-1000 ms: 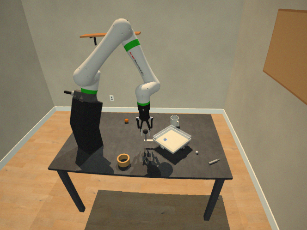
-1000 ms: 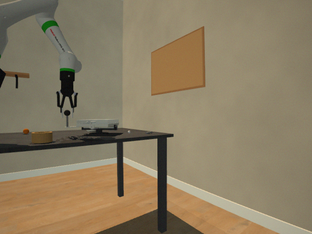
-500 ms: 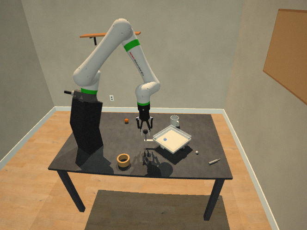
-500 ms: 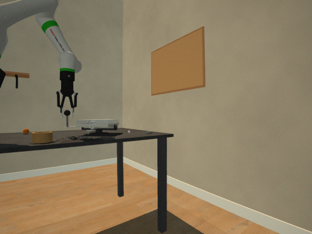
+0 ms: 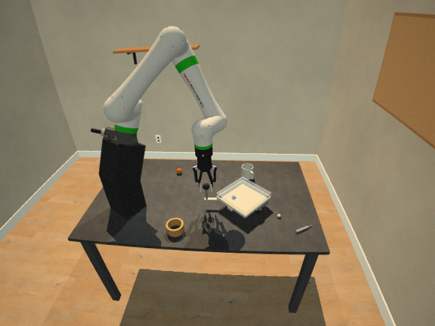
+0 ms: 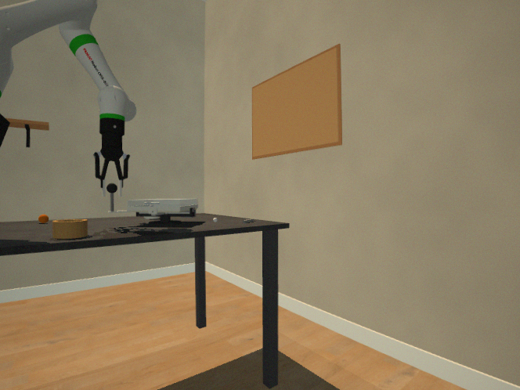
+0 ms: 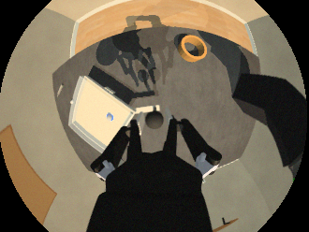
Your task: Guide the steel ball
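Clear-lidded plate (image 5: pixel 244 197), square, cream floor, level on its stand right of table centre.
Blue printed spot (image 5: pixel 233 198) a little left of the plate's centre; steel ball not made out apart from it. Black-knobbed lever (image 5: pixel 205 187) upright just left of plate. Gripper (image 5: pixel 204 182) poised over knob, fingers partly open either side, gripping nothing. Elsewhere on black table (image 5: pixel 105 224): tape roll (image 5: pixel 175 226), orange ball (image 5: pixel 179 171), white mug (image 5: pixel 247 171), small white ball (image 5: pixel 279 216), grey bolt (image 5: pixel 303 228).
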`<state>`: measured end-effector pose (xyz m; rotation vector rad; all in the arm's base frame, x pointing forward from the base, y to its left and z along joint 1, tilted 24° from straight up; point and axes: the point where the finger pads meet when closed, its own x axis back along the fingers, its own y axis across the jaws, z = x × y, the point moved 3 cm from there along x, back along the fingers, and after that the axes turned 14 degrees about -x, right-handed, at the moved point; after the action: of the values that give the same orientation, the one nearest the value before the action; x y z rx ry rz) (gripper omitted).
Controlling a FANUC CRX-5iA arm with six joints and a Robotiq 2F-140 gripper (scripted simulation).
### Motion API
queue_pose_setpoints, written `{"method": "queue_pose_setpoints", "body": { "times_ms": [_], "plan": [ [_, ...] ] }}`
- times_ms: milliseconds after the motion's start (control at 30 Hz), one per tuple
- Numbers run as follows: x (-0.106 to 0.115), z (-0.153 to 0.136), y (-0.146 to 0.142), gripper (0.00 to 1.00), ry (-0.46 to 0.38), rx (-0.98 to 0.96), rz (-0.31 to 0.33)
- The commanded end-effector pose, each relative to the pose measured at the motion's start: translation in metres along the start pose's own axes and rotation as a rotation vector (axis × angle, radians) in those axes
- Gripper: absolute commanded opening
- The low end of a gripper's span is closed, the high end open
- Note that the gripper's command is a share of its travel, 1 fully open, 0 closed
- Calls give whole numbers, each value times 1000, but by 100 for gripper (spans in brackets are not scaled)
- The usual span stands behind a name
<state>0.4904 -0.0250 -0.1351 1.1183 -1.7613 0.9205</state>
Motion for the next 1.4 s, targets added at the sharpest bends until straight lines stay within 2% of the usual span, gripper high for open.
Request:
{"method": "queue_pose_setpoints", "body": {
  "times_ms": [0,733,1367],
  "plan": [
    [0,0,0,42,0,0,0],
    [16,0,0,42,0,0,0],
    [46,0,0,42,0,0,0]
  ]
}}
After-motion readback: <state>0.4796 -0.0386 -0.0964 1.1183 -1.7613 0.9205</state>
